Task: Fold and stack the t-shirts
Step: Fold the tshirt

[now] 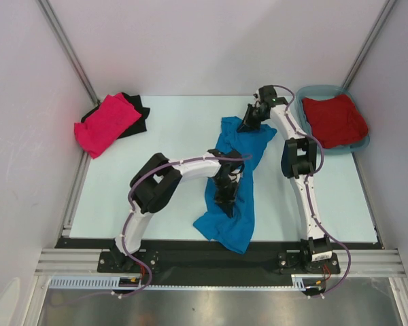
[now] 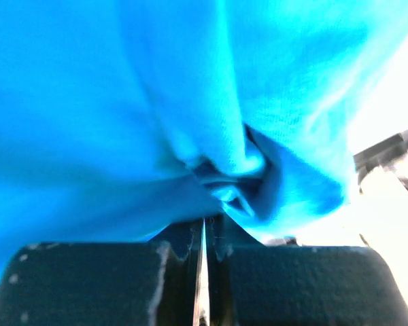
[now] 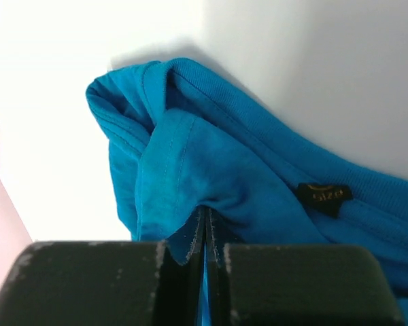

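A bright blue t-shirt (image 1: 231,183) lies stretched across the middle of the table, from the far centre to the near edge. My left gripper (image 1: 226,202) is shut on the blue t-shirt (image 2: 122,122) near its lower half, with cloth bunched at the closed jaws. My right gripper (image 1: 248,124) is shut on the same shirt's far end by the neck; the collar and its dark label (image 3: 324,195) show in the right wrist view. A hot pink t-shirt (image 1: 106,123) lies folded on a black t-shirt (image 1: 137,112) at the far left. A dark red t-shirt (image 1: 334,119) rests in the tub.
A teal plastic tub (image 1: 362,144) stands at the far right corner. White walls with metal posts close in the table on three sides. A black rail (image 1: 211,261) runs along the near edge by the arm bases.
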Action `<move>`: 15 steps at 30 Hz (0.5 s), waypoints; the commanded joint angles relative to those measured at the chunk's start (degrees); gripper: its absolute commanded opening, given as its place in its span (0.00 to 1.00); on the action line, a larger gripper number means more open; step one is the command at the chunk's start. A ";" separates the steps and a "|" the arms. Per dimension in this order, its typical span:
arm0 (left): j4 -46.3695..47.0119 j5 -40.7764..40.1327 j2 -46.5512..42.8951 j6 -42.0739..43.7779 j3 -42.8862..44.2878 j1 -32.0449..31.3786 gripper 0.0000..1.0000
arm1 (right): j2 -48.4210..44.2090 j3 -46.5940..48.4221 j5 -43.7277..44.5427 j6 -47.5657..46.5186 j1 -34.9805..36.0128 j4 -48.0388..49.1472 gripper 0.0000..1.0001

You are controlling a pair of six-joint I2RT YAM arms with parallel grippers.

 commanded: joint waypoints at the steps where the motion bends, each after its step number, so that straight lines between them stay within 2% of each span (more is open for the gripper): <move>1: -3.99 -24.76 -5.53 -0.94 6.05 2.36 0.04 | -10.22 -2.66 1.09 -1.22 -0.18 2.11 0.04; 3: -7.59 -30.18 -8.35 -0.86 10.25 2.98 0.04 | -14.12 -4.86 1.52 -1.30 -0.44 2.74 0.07; 6: -10.50 -38.79 -10.46 0.90 15.80 4.56 0.07 | -18.44 -6.63 3.10 -1.39 -1.49 1.08 0.24; 8: -10.78 -41.52 -11.08 2.65 18.70 6.14 0.11 | -19.76 -6.72 4.41 -1.39 -1.93 -0.68 0.25; 9: -11.13 -41.79 -11.34 2.92 19.41 7.01 0.12 | -20.03 -6.63 4.34 -1.56 -2.28 -2.00 0.36; 10: -10.96 -41.27 -11.35 2.93 20.03 9.11 0.13 | -20.29 -6.72 4.86 -1.83 -2.55 -2.79 0.41; 13: -8.15 -36.36 -11.26 4.07 19.77 14.38 0.15 | -21.87 -7.59 6.88 -2.18 -2.81 -5.70 0.48; 15: -5.26 -31.63 -11.00 4.68 19.24 17.11 0.22 | -23.71 -9.79 8.63 -2.44 -2.81 -7.44 0.58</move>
